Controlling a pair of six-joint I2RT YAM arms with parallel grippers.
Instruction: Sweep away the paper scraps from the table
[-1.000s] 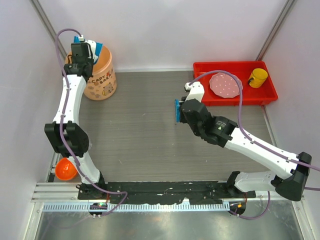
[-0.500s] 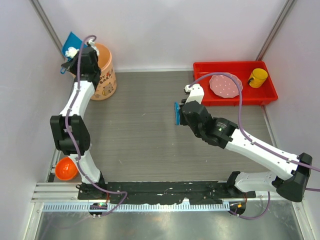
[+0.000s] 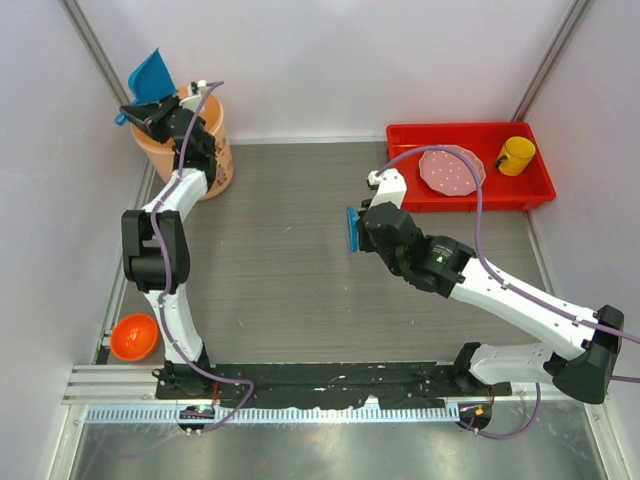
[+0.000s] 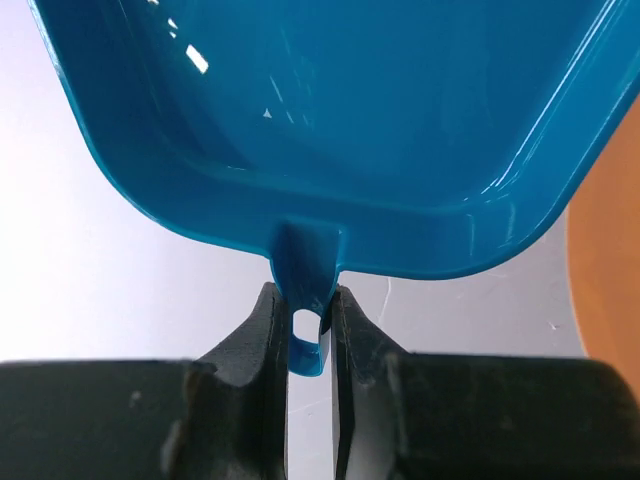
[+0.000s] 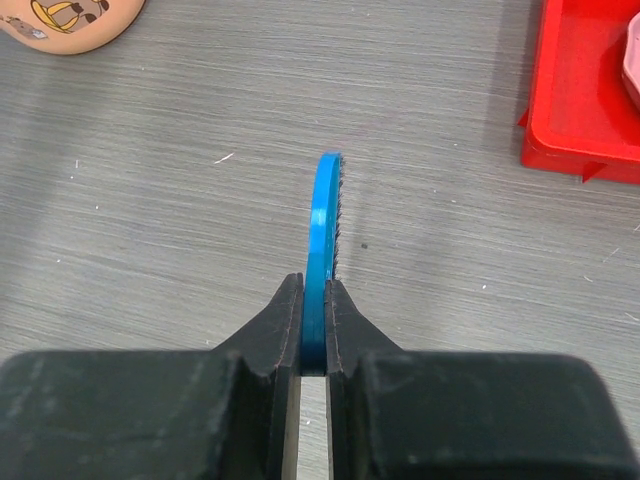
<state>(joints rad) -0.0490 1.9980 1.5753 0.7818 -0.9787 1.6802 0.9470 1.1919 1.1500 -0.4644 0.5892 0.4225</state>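
Observation:
My left gripper [image 3: 140, 112] is shut on the handle of the blue dustpan [image 3: 151, 74], held tilted up above the orange bucket [image 3: 205, 160] at the table's far left corner. In the left wrist view the dustpan [image 4: 330, 120] fills the top and still holds a few white paper scraps; its handle sits between the jaws [image 4: 303, 330]. My right gripper [image 3: 362, 228] is shut on a blue brush [image 3: 353, 228], held above the middle of the grey table [image 3: 270, 260]. In the right wrist view the brush [image 5: 324, 225] stands on edge above the table [image 5: 180, 200]. Tiny white bits show on the table too.
A red tray [image 3: 520, 195] at the far right holds a pink spotted plate [image 3: 450, 170] and a yellow cup [image 3: 516, 154]; its corner shows in the right wrist view [image 5: 580, 110]. An orange bowl [image 3: 133, 336] sits on the table's near left corner. White walls close in on three sides.
My left arm has swung the dustpan from over the bucket up and to the left, tilting it steeply. The orange bowl is now uncovered. The right arm and brush have barely moved.

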